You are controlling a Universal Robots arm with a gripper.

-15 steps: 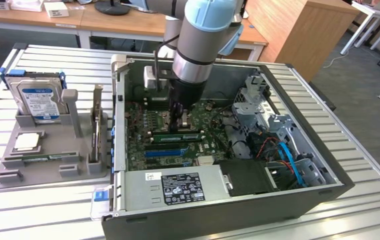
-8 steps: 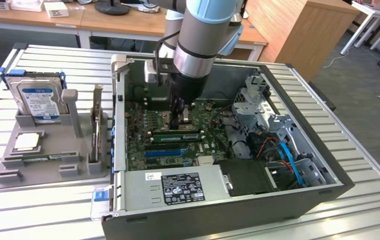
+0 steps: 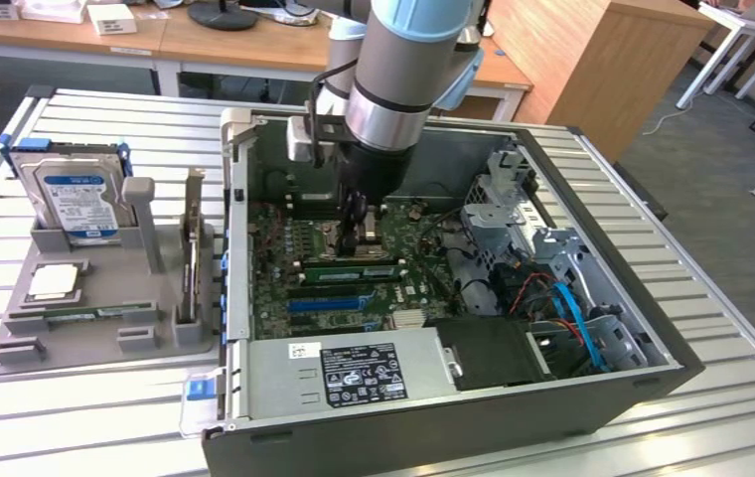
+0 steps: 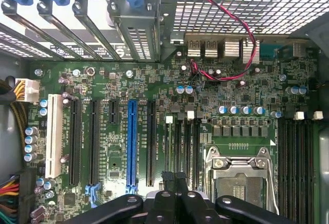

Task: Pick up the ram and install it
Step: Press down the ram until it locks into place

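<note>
My 2 fingers are closed together with nothing clamped between them. In the exterior view they reach down into the open computer case, which lies on the table. In the wrist view, the fingers hang over the motherboard, just above the narrow memory slots.

The ram stands on its long edge in a slot on the motherboard, directly below my fingertips. I cannot tell whether they touch it.

Handling, as I judge it: the ram is light, thin and stiff, but fragile. Hold it by its long bare edges, near the middle, and keep off the chips and the contact edge.
</note>
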